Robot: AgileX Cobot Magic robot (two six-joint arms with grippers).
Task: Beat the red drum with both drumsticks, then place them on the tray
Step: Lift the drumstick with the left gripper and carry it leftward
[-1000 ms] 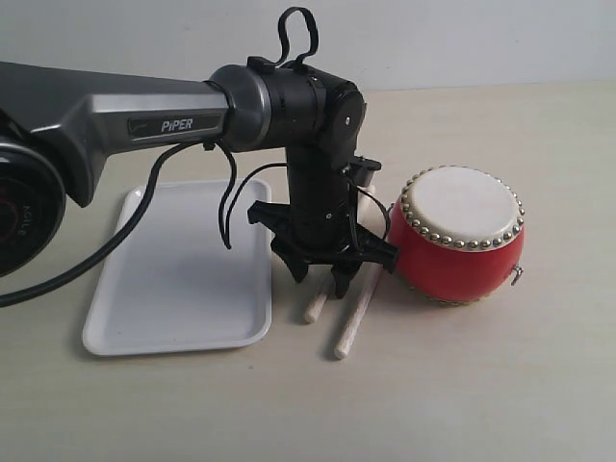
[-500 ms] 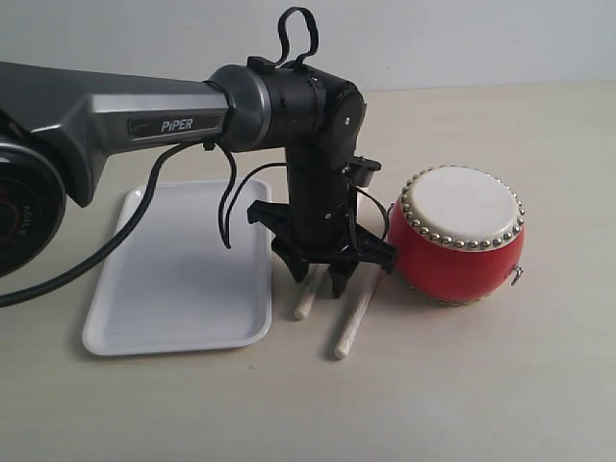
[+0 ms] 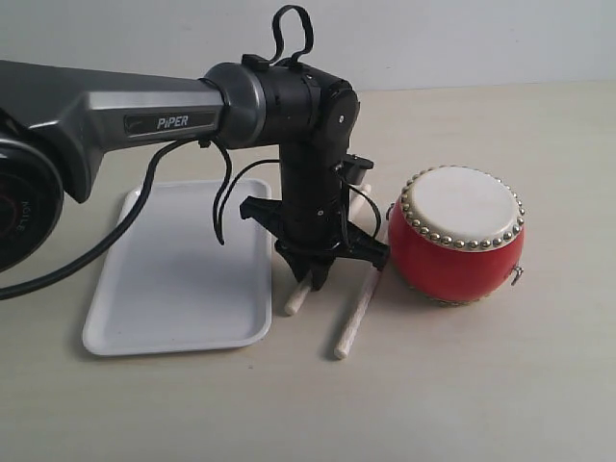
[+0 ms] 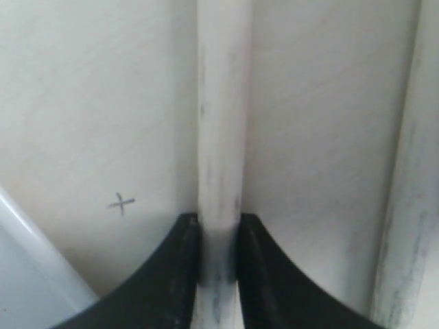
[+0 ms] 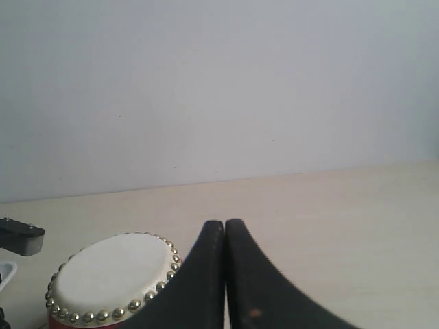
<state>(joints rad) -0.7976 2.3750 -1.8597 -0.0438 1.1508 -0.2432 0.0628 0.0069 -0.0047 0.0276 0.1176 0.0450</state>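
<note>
The red drum (image 3: pixel 458 237) stands on the table at the right, its cream top ringed by brass studs; the right wrist view also catches the drum (image 5: pixel 113 277). My left gripper (image 3: pixel 316 274) points down between the tray (image 3: pixel 173 279) and the drum, shut on one drumstick (image 3: pixel 295 296), seen close as a pale rod (image 4: pixel 221 137) pinched between the black fingers (image 4: pixel 180 274). The second drumstick (image 3: pixel 354 313) lies on the table beside it, its edge (image 4: pixel 405 205) in the left wrist view. My right gripper (image 5: pixel 225 226) is shut with nothing in it, off to the drum's side.
The white tray lies left of the left arm, with a corner of it (image 4: pixel 34 281) in the left wrist view. A small pen cross (image 4: pixel 121 202) marks the tabletop. A pale wall backs the table.
The left gripper has shifted left toward the tray with the held drumstick, whose free end swung left. The other drumstick and the drum have stayed put.
</note>
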